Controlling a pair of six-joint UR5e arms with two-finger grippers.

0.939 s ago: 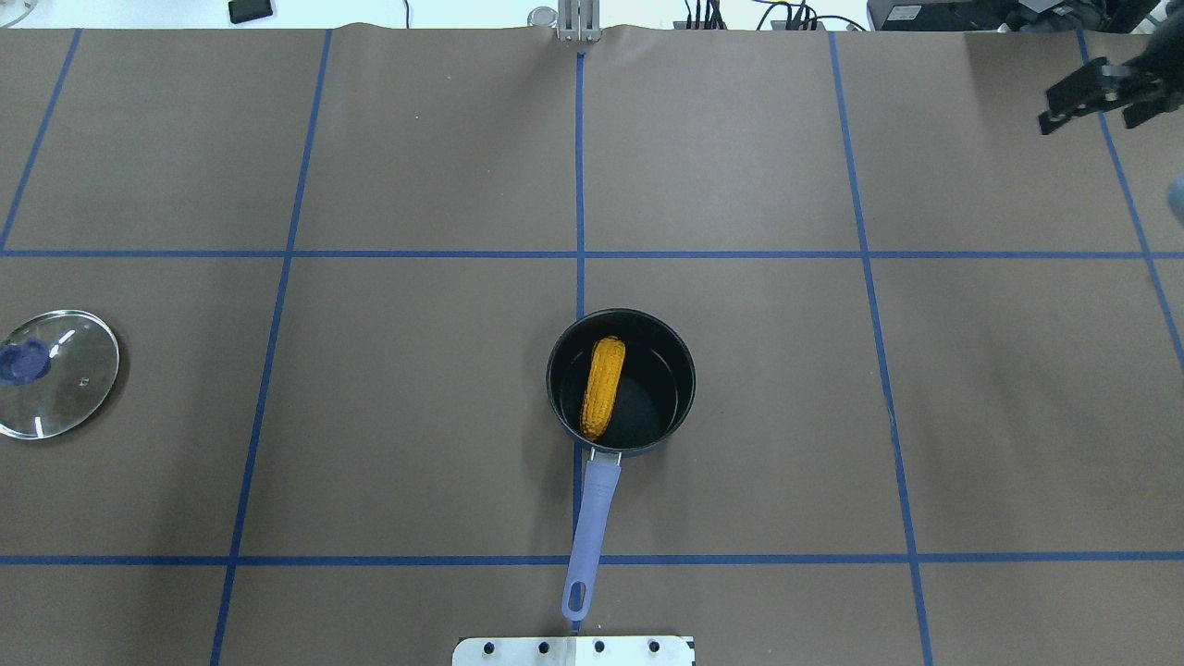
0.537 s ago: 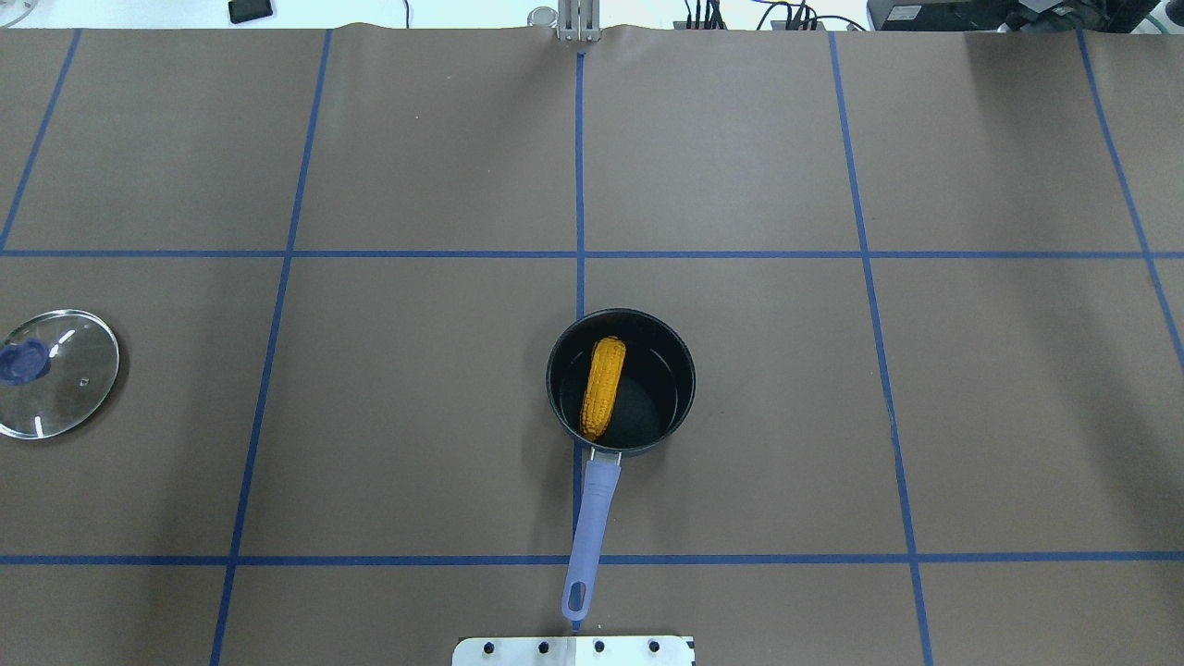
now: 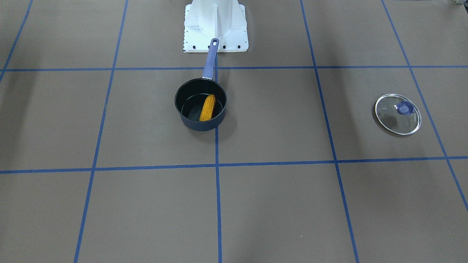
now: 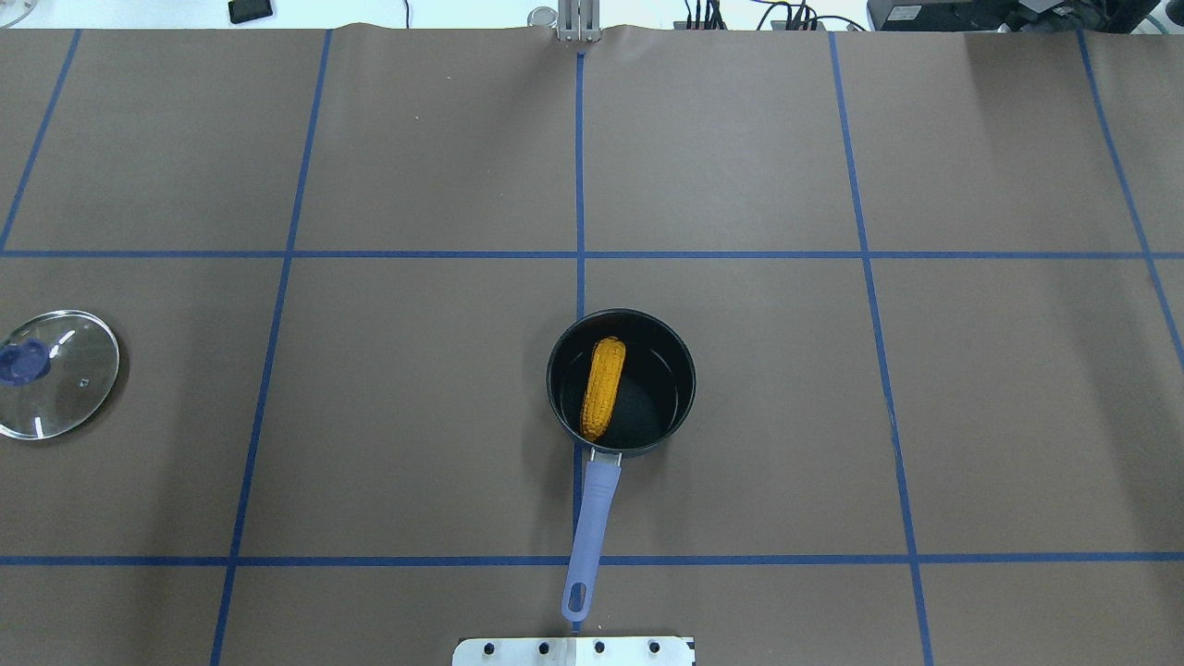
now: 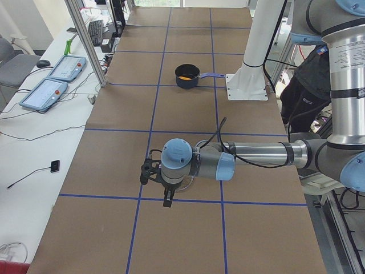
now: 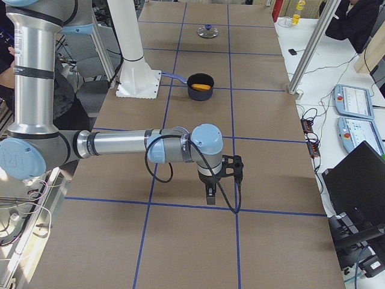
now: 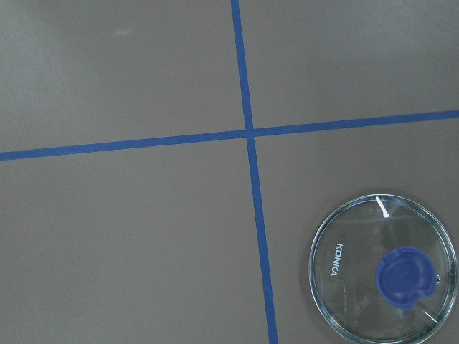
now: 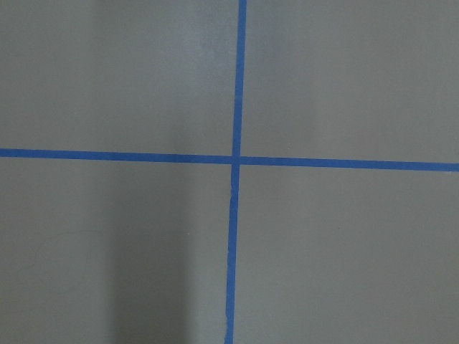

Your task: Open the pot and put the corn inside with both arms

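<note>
The dark navy pot (image 4: 558, 407) stands open at the table's middle, its purple handle (image 4: 590, 527) pointing toward the robot base. The yellow corn (image 4: 603, 387) lies inside it, leaning on the pot's left wall; it also shows in the front view (image 3: 207, 107). The glass lid (image 4: 57, 373) with its purple knob lies flat at the far left, also in the left wrist view (image 7: 358, 279). My left gripper (image 5: 157, 184) hangs beyond the lid, toward the table's left end, my right gripper (image 6: 221, 176) over bare table at the other end. Both show only in side views; I cannot tell whether they are open or shut.
The white pedestal base (image 3: 215, 25) stands just behind the pot's handle. Blue tape lines divide the brown table cover (image 4: 740, 416). Teach pendants (image 5: 65, 65) and cables lie on the side bench. An aluminium post (image 5: 85, 40) stands at the table's far edge.
The right gripper showed at the overhead view's top right edge 0.9 s ago and has since left that view. Pot, corn and lid have not moved.
</note>
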